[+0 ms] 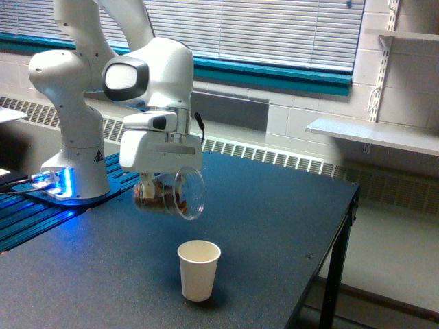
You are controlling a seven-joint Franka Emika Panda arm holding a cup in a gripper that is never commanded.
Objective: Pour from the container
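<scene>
Closest to the camera is the white paper cup [199, 270], standing upright on the dark table [274, 226]. Just above and behind the cup, toward the exterior view's left, the gripper [162, 184] is clamped on the container [170, 195], tipped on its side with brown bits inside. Behind the cup sits the arm's base [74, 175].

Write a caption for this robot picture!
Robot gripper tips a clear jar of brown bits above a white paper cup.

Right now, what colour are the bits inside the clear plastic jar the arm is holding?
Brown, seen through the clear plastic jar wall in the exterior view.
</scene>
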